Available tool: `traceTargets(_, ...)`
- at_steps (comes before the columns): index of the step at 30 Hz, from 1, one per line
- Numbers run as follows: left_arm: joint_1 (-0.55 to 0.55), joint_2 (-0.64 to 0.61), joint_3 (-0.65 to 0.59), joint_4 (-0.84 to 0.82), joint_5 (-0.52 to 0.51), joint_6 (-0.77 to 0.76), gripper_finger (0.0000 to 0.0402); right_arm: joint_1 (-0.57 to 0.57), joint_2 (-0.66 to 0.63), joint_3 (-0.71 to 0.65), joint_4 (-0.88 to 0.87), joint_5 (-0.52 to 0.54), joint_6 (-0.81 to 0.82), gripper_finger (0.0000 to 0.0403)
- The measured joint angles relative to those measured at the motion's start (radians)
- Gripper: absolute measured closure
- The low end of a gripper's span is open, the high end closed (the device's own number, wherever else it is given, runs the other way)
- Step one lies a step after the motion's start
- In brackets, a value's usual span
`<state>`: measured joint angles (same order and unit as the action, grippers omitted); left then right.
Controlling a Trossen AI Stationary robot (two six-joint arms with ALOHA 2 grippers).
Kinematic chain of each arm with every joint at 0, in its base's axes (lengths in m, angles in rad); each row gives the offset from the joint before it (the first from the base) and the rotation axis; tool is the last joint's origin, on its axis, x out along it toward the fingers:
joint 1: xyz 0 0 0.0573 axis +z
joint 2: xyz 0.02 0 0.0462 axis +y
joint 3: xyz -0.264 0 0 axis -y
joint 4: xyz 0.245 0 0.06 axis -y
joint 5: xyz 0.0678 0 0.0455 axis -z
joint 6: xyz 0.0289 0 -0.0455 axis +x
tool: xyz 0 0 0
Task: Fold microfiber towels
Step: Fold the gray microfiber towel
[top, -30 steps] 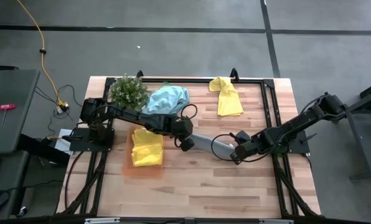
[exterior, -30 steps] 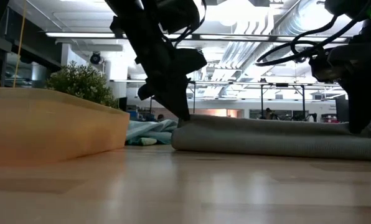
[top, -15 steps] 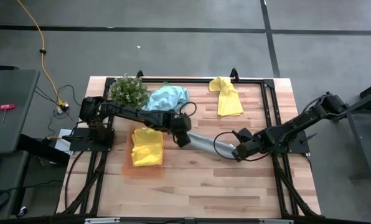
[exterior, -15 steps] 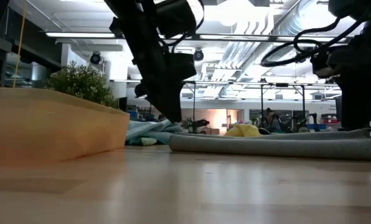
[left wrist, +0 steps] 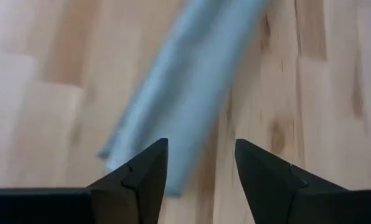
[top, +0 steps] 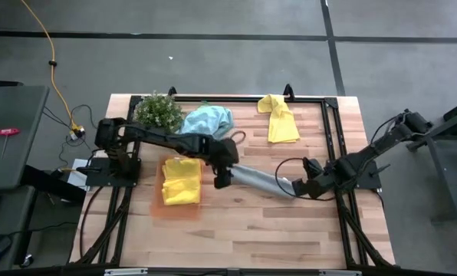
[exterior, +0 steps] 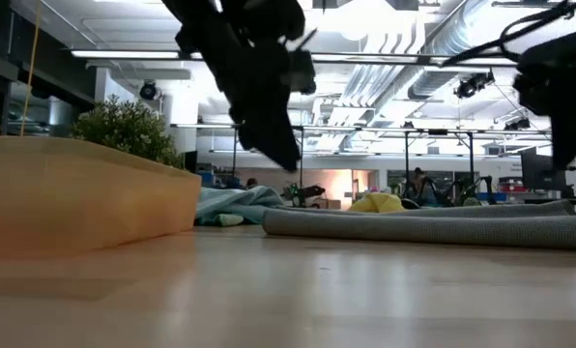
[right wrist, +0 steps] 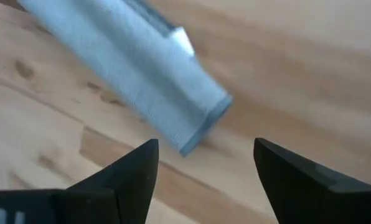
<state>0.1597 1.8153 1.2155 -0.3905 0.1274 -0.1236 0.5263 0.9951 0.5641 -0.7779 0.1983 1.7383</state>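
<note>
**A:** Lying flat mid-table, that grey towel (top: 258, 178) is folded into a long narrow strip, running on a slant between the two arms. From table height it reads as a low grey roll (exterior: 428, 228) across the boards.

**B:** And nobody has hold of it. The left gripper (top: 222, 181) hangs just over the strip's left end, fingers (left wrist: 142, 174) spread, with the cloth (left wrist: 179, 93) showing beyond them and bare wood in the gap.

**A:** Same story on the other side. The right gripper (top: 304, 188) sits just off the strip's right end, fingers (right wrist: 129, 174) wide apart and empty, the squared-off end of the cloth (right wrist: 136, 81) lying beyond the tips.

**B:** Is it clear of the fabric? From above I'd say just clear, though the cable loop there makes it hard to be sure.

**A:** Around it: a folded yellow towel (top: 181, 181) resting on the orange tray (top: 175, 208), just left of the left gripper.

**B:** A light blue towel (top: 207, 120) bunched at the back, right beside the green plant (top: 157, 112).

**A:** And another yellow towel (top: 278, 119), loosely draped, near the far right corner of the wooden table (top: 236, 230), well apart from the strip.
</note>
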Motion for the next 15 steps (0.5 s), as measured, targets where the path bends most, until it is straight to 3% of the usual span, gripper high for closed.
traceTargets(8, -0.039, 0.122, -0.002, 0.017, -0.12, 0.023, 0.0235, 0.113, 0.035, -0.109, 0.188, 0.056, 0.294, 0.0148)
traceTargets(15, -0.044, 0.17, 0.003, 0.006, -0.09, -0.068, 0.024, 0.105, 0.111, -0.122, 0.242, 0.091, 0.374, 0.0148)
